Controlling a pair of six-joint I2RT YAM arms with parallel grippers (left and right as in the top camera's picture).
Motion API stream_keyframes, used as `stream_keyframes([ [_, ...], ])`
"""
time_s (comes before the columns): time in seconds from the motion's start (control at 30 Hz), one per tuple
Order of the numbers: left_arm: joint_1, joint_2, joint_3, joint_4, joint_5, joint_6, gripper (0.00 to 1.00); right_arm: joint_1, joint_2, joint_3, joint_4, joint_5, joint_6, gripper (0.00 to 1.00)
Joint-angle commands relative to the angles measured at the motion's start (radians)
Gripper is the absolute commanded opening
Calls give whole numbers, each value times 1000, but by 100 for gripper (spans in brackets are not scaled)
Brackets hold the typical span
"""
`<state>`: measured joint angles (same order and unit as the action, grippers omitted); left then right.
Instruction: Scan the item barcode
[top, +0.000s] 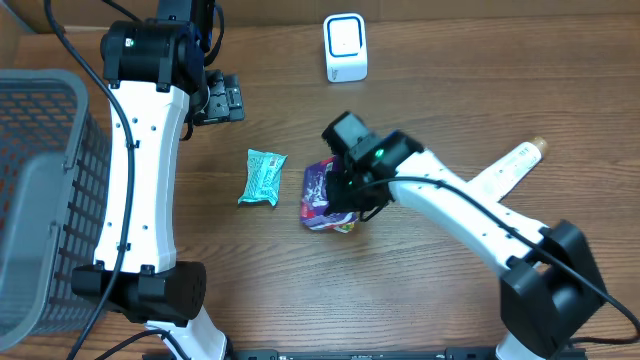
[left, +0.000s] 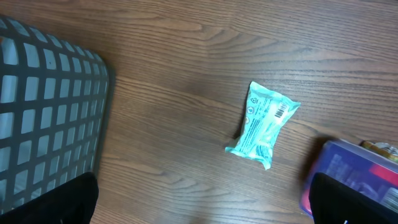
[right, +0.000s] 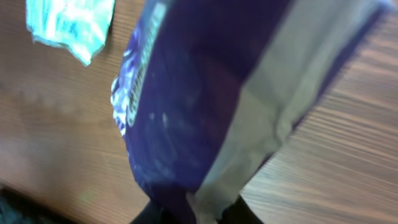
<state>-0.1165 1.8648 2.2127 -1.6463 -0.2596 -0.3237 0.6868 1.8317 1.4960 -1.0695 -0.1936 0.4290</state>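
The right gripper (top: 350, 195) sits over the purple bag (top: 318, 188) at the table's (top: 450, 100) centre, its fingers nearly together and pinching the bag's edge. A teal packet (top: 264, 177) lies at the bag's 9 o'clock, near but apart. The scanner (top: 345, 47) stands at 12 o'clock. The left gripper (top: 222, 100) hangs at 10 o'clock, fingers spread wide, holding nothing. A basket (top: 40, 200) sits at far 9 o'clock.

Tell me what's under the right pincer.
A purple packet held up off the table, its edge pinched in the right pincer. The arm covers its right side; no barcode is visible.
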Motion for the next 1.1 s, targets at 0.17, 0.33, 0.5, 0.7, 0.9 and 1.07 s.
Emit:
stream_keyframes([
  [0.17,0,9,-4,1,-13,-17,100,-89,-81,226,-304,-67,-756,16],
  [0.33,0,9,-4,1,-13,-17,99,-154,-58,225,-389,-99,-1030,12],
  [0.5,0,9,-4,1,-13,-17,99,-250,-30,225,-390,-100,-1213,6],
  [0.7,0,9,-4,1,-13,-17,100,-361,11,225,-371,-100,-1365,11],
  [0.9,0,9,-4,1,-13,-17,100,-423,62,222,-369,-97,-1440,22],
  [1.07,0,9,-4,1,-13,-17,100,-447,132,216,-340,-97,-1523,27],
])
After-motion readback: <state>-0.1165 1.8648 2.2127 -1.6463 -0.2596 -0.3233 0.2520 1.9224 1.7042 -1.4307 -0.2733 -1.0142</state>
